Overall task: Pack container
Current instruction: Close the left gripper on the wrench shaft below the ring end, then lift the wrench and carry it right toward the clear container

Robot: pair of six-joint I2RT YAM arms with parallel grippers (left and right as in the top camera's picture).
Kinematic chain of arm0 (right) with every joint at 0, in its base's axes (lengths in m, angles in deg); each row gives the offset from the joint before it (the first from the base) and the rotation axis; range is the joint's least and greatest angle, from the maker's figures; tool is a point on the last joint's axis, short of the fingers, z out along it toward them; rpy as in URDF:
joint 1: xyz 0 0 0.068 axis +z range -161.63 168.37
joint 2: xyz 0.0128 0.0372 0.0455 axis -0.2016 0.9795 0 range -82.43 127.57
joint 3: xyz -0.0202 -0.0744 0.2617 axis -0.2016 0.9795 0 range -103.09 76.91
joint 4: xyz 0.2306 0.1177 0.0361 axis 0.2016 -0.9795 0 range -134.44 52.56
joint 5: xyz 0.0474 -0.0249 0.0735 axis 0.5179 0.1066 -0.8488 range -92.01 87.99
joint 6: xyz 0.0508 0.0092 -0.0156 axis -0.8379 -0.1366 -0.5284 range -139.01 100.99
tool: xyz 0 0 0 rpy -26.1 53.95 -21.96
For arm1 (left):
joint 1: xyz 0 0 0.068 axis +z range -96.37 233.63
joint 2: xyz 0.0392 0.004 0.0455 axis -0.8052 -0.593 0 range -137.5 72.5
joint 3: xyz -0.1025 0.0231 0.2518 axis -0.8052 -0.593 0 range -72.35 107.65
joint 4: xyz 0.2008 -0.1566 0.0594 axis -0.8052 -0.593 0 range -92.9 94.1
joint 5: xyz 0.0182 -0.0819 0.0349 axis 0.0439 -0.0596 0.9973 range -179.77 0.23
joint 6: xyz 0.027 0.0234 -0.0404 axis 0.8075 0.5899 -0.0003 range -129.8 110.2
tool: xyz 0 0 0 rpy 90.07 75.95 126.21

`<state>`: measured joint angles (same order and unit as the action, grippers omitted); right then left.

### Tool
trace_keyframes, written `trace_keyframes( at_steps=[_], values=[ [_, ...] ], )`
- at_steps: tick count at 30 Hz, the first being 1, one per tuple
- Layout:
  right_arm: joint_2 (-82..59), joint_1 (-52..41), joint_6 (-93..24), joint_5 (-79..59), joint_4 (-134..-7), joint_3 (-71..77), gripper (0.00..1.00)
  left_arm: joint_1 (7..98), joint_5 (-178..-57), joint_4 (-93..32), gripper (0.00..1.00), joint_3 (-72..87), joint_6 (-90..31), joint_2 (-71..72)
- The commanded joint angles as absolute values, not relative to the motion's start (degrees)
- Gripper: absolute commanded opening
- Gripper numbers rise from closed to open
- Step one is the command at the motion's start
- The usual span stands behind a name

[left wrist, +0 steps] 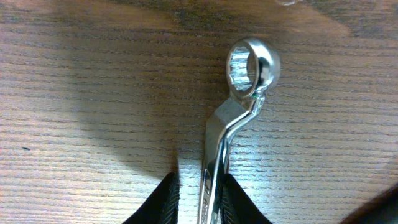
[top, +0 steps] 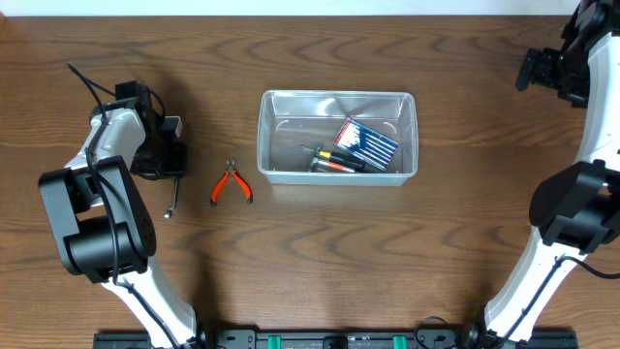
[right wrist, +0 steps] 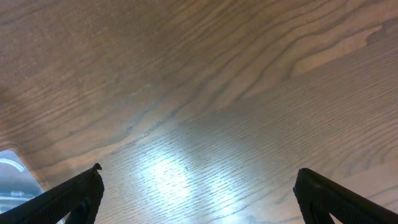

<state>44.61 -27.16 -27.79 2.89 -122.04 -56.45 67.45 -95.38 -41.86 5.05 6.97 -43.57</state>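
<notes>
Wrench (left wrist: 252, 65) on the table (left wrist: 93, 93), left claw (left wrist: 200, 193) around it

Left claw is narrow around the wrench handle; I cannot tell if it squeezes. Right claw (right wrist: 199, 193) is wide and holds nothing. Clear container (top: 337, 95) sits mid-table, well apart from both.

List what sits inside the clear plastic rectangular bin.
Inside the clear plastic rectangular bin: a blue rectangular packet with white stripes, partly overlapping slim orange-and-black-handled tools. The tools' far ends and anything beneath the packet are covered.

L claw (left wrist: 200, 190) astride wrench (left wrist: 214, 143) shank | ring end fwd | flat on wood tbl (left wrist: 93, 93)
</notes>
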Motion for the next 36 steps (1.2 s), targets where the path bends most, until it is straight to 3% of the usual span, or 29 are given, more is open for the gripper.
trace_keyframes(
  at_steps=[1,10,16,25,36],
  values=[
    [44.33,-27.46,-28.38,3.37,-122.06,-56.41,0.99,67.69,-95.12,-41.79,0.19,4.46,7.5,-44.73],
    [44.33,-27.46,-28.38,3.37,-122.06,-56.41,0.99,67.72,-95.12,-41.79,0.19,4.46,7.5,-44.73],
    [44.33,-27.46,-28.38,3.37,-122.06,-56.41,0.99,67.69,-95.12,-41.81,0.1,4.46,7.5,-44.73],
    [44.33,-27.46,-28.38,3.37,-122.06,-56.41,0.99,67.69,-95.12,-41.68,0.06,4.46,7.5,-44.73],
    [44.33,-27.46,-28.38,3.37,-122.06,-56.41,0.99,67.69,-95.12,-41.66,0.06,4.92,6.84,-44.73]
  ],
)
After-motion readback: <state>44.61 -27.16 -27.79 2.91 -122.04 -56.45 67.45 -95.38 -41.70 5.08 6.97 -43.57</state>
